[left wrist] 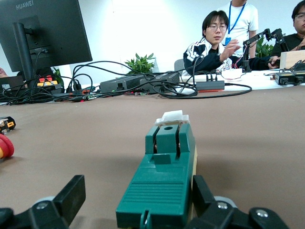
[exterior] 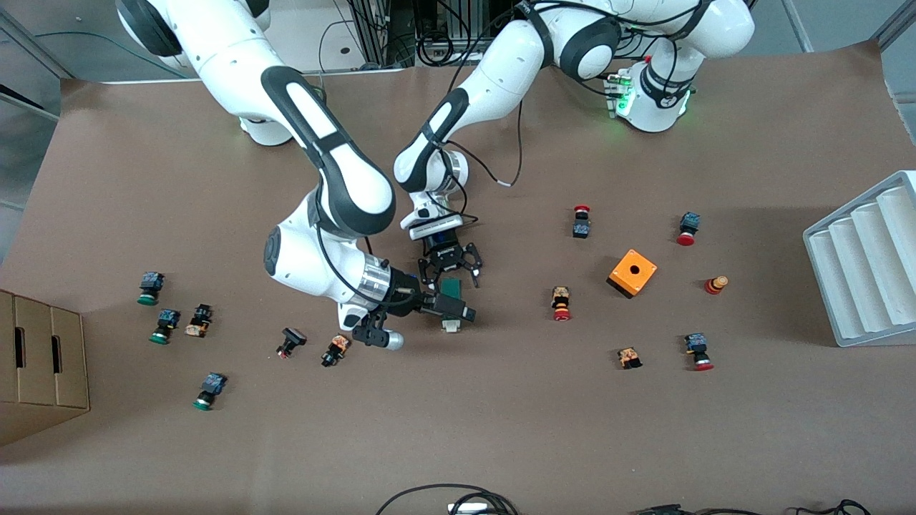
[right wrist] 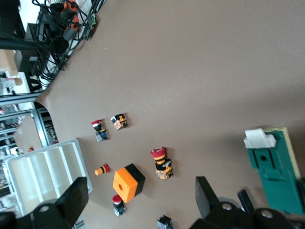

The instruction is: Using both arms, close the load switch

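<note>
Black cables cross the counter's edge closest to the front camera, on the brown counter. One small narrow green rectangular load switch with a white lever lies flat near the middle of the counter, its lever end nearer to the front camera.

Two white jointed arms reach in. The left claw sits low at the switch's green end, jaws apart with the switch body between them, not clamped. In the left wrist view, one black finger stands clear of the switch. The right claw is well above the switch, toward the right arm's end of the counter, jaws spread wide and holding nothing. In the right wrist view the switch lies outside the fingers.

Twelve small push-button parts are scattered, six toward each end. Three green-capped buttons lie toward the right arm's end. Four clearly red-capped buttons and one small red-and-orange cone-shaped piece lie toward the left arm's end.

One orange square box with a round hole sits among the red-capped ones. One white ridged tray stands at the left arm's end, and one brown cardboard box at the right arm's end.
</note>
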### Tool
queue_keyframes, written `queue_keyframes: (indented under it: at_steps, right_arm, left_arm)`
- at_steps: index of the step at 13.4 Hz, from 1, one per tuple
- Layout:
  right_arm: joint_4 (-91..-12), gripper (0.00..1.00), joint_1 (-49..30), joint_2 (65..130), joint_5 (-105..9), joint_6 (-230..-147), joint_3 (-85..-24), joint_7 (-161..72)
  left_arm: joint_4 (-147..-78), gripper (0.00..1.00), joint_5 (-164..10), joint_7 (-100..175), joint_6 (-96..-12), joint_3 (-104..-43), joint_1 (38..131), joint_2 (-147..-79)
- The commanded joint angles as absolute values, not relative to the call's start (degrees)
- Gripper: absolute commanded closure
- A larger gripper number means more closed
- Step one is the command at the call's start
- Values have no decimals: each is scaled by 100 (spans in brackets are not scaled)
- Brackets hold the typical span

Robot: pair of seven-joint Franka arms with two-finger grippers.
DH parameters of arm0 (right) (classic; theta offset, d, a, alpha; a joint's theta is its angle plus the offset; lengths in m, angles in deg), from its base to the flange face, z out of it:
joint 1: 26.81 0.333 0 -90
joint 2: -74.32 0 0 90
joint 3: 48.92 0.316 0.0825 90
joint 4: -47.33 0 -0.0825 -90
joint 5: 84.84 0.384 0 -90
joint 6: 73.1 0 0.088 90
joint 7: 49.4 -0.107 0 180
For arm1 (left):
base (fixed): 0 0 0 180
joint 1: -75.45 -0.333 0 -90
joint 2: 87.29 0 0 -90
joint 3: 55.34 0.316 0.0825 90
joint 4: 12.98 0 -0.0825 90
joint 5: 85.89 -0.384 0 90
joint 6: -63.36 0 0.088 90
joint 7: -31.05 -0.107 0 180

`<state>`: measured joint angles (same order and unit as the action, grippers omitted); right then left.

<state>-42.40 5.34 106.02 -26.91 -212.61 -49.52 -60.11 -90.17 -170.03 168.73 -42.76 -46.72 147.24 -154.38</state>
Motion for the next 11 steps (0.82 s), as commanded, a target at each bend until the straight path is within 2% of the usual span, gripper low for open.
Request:
queue_keyframes:
  at_steps: [1, 5, 11]
  right_arm:
    - [-4302, 0, 247, 10228, -3305, -20619, -4954, -6197]
    - [-4284, 0, -290, 9824, -4262, -19520, -4945, -6180]
    - [-4240, 0, -677, 9296, -6196, -18711, -4945, -6118]
  left_arm:
    - [-9384, 3, -16543, 16877, -3930, -4717, 14691, -15225]
    - [-9270, 3, -16306, 16325, -3930, -4787, 14665, -15084]
    - [-9112, 1, -16262, 16288, -3895, -4796, 14673, -14760]
